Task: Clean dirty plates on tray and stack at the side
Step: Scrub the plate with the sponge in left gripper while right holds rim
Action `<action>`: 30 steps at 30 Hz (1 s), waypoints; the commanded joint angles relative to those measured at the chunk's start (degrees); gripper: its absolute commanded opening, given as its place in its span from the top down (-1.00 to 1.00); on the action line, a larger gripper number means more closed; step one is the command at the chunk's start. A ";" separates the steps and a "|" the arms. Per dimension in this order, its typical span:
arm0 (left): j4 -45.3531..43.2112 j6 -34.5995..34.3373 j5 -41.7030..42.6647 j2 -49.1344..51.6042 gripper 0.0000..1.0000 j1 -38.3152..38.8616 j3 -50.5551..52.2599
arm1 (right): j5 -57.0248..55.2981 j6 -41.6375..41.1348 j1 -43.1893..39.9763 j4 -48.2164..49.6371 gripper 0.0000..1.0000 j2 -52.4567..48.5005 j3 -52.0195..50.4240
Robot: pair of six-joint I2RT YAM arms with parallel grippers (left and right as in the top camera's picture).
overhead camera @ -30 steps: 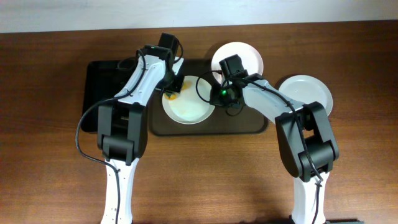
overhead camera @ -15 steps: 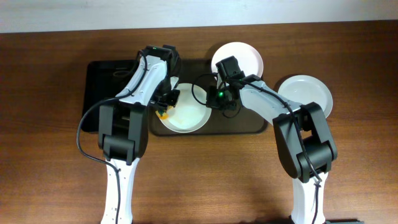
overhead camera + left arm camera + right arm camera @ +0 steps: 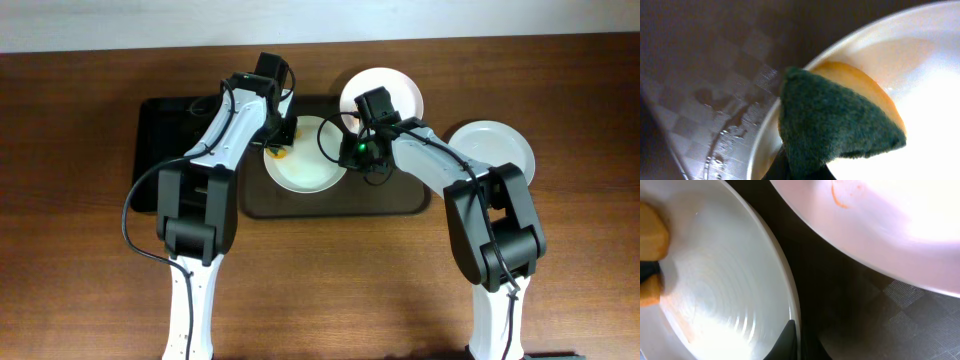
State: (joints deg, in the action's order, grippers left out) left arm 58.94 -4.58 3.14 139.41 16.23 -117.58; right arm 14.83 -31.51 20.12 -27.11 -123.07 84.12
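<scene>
A white plate [image 3: 306, 168] lies in the brown tray [image 3: 392, 200]. My left gripper [image 3: 279, 142] is shut on a yellow sponge with a green scouring face [image 3: 278, 153] and presses it on the plate's upper-left rim. In the left wrist view the sponge [image 3: 835, 125] rests on the orange-tinted plate [image 3: 925, 105]. My right gripper [image 3: 351, 152] is shut on the plate's right rim, as the right wrist view [image 3: 796, 339] shows. A second plate [image 3: 385, 92] with an orange smear [image 3: 840, 195] sits at the tray's far right. A third plate [image 3: 493, 150] lies on the table to the right.
A glossy black tray [image 3: 165, 150] lies left of the brown tray, under my left arm. The wet tray floor [image 3: 715, 105] shows beside the plate. Bare wooden table [image 3: 330, 280] lies in front.
The sponge swept down the plate's left side and has come back up to the upper-left rim. The plate shifted down-left with it and returned. Right gripper still holds the rim.
</scene>
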 commanded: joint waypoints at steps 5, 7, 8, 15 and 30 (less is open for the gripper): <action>9.57 14.38 22.12 3.52 0.99 1.22 1.88 | -1.38 0.52 -0.20 -0.50 0.92 -1.11 0.48; 13.38 16.74 22.10 3.52 0.99 1.11 1.88 | -1.38 0.52 -0.20 -0.50 0.92 -1.11 0.48; 14.75 17.86 21.90 3.52 0.99 1.09 1.88 | -1.38 0.52 -0.20 -0.50 0.92 -1.11 0.48; 9.97 13.29 11.72 3.52 0.99 0.81 1.90 | -1.36 0.52 -0.20 -0.52 0.92 -1.11 0.48; -3.13 0.31 -5.90 3.52 0.99 0.81 1.88 | -1.38 0.55 -0.20 -0.50 0.92 -1.11 0.48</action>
State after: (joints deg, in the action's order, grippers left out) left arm 53.30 3.25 12.93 140.25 17.32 -117.21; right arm 14.57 -31.31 20.05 -27.16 -123.07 84.12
